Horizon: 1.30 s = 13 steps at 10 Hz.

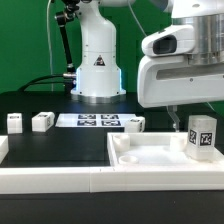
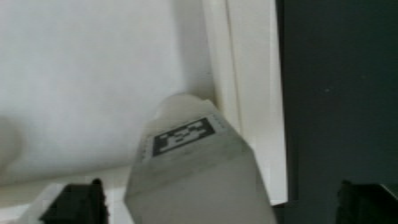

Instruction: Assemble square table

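In the exterior view the arm's white wrist housing [image 1: 180, 65] filled the upper part of the exterior view's right and was cut off by the frame, so the fingers below it could hardly be made out. The wrist view showed only the dark tips of the fingers [image 2: 75, 202], cropped at the picture's edge. The gripper [image 2: 217, 203] stood wide open, with one fingertip on each side of the upright leg [image 1: 201, 135]. The gap was clear on one side and narrow on the other. That leg was blurred close to the wrist camera, and where its foot met the surface could not be seen.

The square table slab [image 1: 140, 158] lay near the camera at the exterior view's right, its far-right part cut off. Inside its raised rims stood only the upright leg, close to a rim.

On the black work surface [image 1: 60, 150], the leftmost leg [image 1: 15, 122], second leg [image 1: 42, 121] and third leg [image 1: 135, 123] sat apart, with the marker board [image 1: 95, 121] between the last two. Their tags were too small to read.
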### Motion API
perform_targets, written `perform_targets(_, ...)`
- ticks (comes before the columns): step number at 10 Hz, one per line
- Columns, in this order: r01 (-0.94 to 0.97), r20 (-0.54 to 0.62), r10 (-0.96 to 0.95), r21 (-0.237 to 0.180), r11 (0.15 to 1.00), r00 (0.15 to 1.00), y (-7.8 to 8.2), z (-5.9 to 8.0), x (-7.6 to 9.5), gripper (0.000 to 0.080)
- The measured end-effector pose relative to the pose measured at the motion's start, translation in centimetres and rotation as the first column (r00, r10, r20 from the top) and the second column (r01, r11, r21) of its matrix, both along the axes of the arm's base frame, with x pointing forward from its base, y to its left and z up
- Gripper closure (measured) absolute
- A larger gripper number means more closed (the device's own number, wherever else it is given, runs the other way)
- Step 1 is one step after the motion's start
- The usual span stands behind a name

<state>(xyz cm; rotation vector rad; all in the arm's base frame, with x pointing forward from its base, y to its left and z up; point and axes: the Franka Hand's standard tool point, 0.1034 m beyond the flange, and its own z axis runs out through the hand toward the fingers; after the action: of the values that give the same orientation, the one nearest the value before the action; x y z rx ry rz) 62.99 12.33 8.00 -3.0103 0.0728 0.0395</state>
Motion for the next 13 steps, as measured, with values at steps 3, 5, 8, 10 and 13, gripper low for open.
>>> perform_targets(3,-0.190,0.022,0.190,-0.012,0.982,0.981,-0.53,-0.08,0.05,0.0151)
perform_targets(5,-0.207,0.024,0.207,-0.014,0.978,0.978,-0.59,-0.08,0.05,0.0417)
perform_targets(8,-0.164,0.019,0.164,-0.016,0.986,0.986,-0.83,-0.09,0.09,0.0508)
perform_targets(10,-0.094,0.011,0.094,-0.016,0.995,0.996,-0.86,-0.09,0.10,0.0508)
perform_targets(13,0.234,-0.026,-0.235,-0.016,0.972,0.972,-0.97,-0.19,0.05,0.0508)
